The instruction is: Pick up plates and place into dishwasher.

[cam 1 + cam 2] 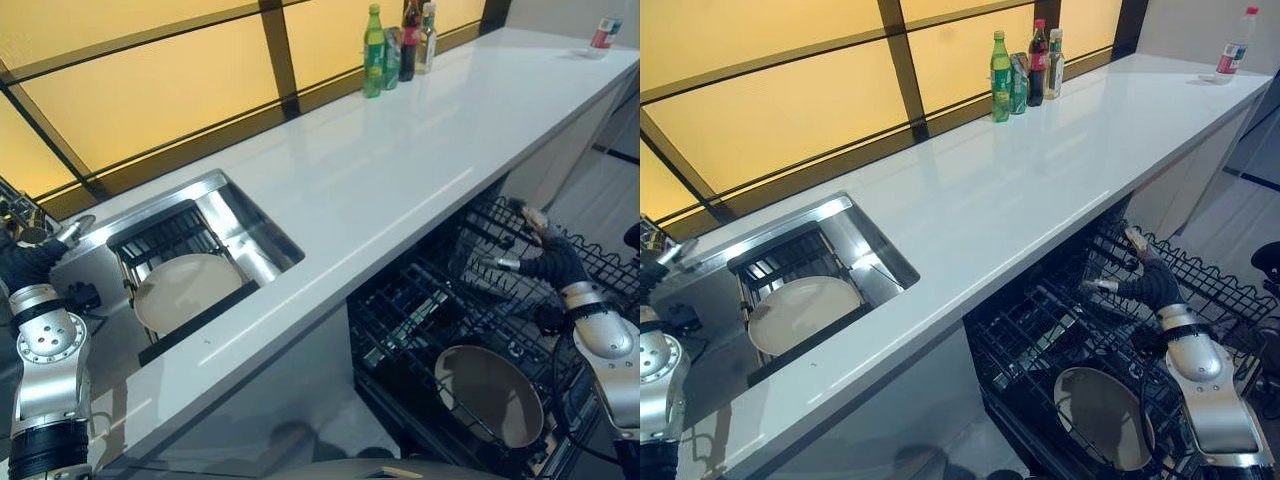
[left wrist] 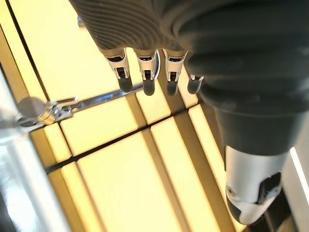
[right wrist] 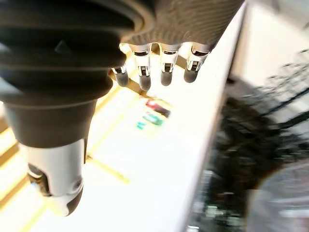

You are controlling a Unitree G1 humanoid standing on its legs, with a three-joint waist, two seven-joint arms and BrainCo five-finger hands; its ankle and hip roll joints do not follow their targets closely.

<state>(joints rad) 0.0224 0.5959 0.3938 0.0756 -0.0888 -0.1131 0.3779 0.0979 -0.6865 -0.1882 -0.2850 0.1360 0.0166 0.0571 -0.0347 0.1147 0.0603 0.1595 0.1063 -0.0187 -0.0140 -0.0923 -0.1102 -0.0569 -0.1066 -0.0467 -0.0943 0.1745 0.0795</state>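
Cream plate (image 1: 490, 395) racked, right hand (image 1: 545, 262) above, apart

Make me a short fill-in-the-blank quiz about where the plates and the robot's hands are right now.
1. One plate lies in the ____ set into the counter.
2. The other plate rests in the ____ rack below the counter.
3. The right hand hovers above the rack with its fingers ____.
4. The left hand, by the faucet, holds ____.

Missing words: sink; dishwasher; open; nothing
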